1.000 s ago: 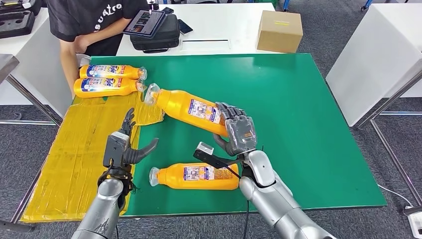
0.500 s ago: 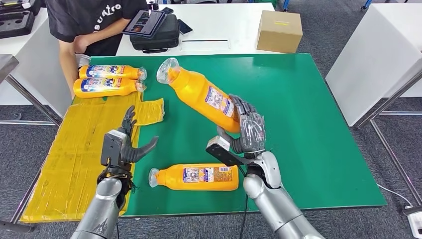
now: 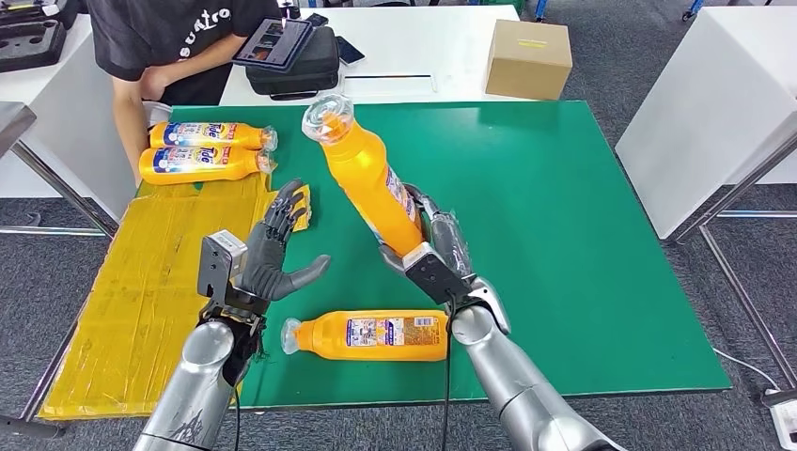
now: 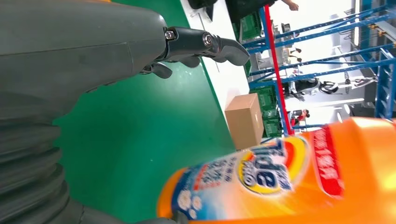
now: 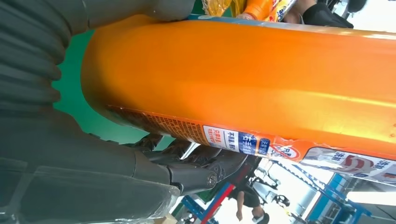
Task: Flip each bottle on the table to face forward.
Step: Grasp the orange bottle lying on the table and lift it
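My right hand (image 3: pixel 434 256) grips the base end of an orange bottle (image 3: pixel 365 171) and holds it lifted above the green mat (image 3: pixel 583 235), tilted steeply with its clear cap up and away. The right wrist view shows that orange bottle (image 5: pixel 243 79) close, held in the fingers (image 5: pixel 196 170). My left hand (image 3: pixel 273 252) hovers open to the left of it, fingers spread; in the left wrist view the fingers (image 4: pixel 201 42) are apart, with the bottle's front label (image 4: pixel 261 177) close by. Another orange bottle (image 3: pixel 371 334) lies on the mat near me. Two orange bottles (image 3: pixel 202 150) lie at the far left.
A person in a black shirt (image 3: pixel 160 42) stands at the far left corner beside the two bottles. Yellow sheeting (image 3: pixel 141 291) covers the table's left side. Beyond the mat, a white table holds a cardboard box (image 3: pixel 528 58) and a black bag (image 3: pixel 296 64).
My right hand has swung the held bottle from nearly lying flat to steeply upright, cap rising. My left hand has risen and moved right toward it, fingers still spread.
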Controlling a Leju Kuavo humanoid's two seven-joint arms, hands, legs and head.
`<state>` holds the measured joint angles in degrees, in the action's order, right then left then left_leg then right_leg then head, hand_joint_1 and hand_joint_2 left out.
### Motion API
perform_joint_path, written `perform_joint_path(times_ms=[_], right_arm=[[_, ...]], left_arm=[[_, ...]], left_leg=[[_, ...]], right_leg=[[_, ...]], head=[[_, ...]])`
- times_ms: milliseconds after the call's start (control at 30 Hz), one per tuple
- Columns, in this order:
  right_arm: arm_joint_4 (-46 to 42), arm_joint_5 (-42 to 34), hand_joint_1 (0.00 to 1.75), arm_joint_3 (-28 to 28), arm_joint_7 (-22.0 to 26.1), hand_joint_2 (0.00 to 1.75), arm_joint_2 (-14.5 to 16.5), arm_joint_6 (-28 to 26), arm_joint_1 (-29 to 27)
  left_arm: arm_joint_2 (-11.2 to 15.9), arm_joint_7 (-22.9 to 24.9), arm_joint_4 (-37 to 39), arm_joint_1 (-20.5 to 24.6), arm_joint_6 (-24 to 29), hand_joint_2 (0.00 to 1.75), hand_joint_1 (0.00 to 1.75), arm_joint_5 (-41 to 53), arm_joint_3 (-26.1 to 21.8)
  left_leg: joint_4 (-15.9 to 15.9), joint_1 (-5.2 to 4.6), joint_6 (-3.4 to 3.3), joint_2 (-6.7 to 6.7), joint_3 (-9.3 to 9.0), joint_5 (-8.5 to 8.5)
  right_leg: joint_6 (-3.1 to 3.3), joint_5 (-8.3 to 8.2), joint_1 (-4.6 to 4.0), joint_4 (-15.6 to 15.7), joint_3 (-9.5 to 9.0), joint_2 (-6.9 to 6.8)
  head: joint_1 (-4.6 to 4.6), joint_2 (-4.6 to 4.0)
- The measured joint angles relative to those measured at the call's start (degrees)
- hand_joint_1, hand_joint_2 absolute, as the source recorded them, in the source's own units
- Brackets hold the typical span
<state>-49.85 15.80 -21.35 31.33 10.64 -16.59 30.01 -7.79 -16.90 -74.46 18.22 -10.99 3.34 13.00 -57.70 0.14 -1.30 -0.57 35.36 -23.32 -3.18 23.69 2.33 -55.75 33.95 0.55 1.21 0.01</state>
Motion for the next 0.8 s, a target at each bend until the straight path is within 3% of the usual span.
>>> perform_joint_path(times_ms=[267,800], right_arm=[[5.01,-1.37,1.75,0.69,2.64,1.75,1.54,2.42,2.34],[17.45,2.68,1.75,-2.07,4.42,1.75,7.96,7.74,8.04]], left_arm=[[0.09,0.44,-0.78,0.51,-0.91,1.75,0.0,-0.3,2.09],[0.04,0.27,-0.19,2.68,1.94,1.75,0.0,-0.14,3.42]], left_leg=[[0.0,0.01,0.0,0.01,-0.01,0.0],[0.0,0.01,0.0,0.02,-0.01,0.01]], right_leg=[[0.0,0.0,-0.01,-0.01,0.02,0.01],[0.0,0.0,-0.01,-0.01,0.03,0.01]], head=[[-0.01,0.0],[-0.01,0.0]])
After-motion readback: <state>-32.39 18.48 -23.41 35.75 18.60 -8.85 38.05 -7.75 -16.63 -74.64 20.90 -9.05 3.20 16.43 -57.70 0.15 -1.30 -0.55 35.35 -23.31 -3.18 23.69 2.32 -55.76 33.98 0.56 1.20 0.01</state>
